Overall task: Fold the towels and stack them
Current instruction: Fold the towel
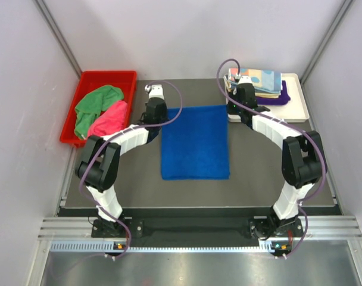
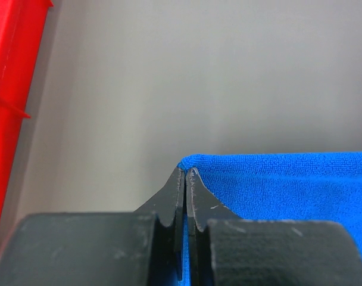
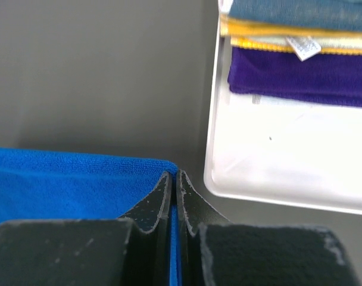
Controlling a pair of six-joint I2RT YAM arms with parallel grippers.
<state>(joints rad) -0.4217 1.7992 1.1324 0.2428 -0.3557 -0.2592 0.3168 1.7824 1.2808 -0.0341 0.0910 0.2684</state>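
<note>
The blue towel (image 1: pixel 194 143) is mid tabletop (image 1: pixel 133 179) with its far edge raised, gripped at both far corners, probably to fold that edge toward the near side. Jaws of the left end effector (image 2: pixel 186 174) are pressed together on the far-left corner, and the right end effector (image 3: pixel 173 176) pinches the far-right corner. The folded stack (image 1: pixel 261 81) sits on the white tray (image 1: pixel 300 110). The green towel (image 1: pixel 93 106) and pink towel (image 1: pixel 111 119) wait in the red bin (image 1: pixel 109 74).

Red bin (image 1: pixel 109 74) at far left edge of the bench (image 1: pixel 139 185), dark grey top. White tray (image 1: pixel 294 111) at far right corner. Pale walls (image 1: pixel 20 89) left, right, far. Silver slotted rail (image 1: pixel 324 226) along near edge.
</note>
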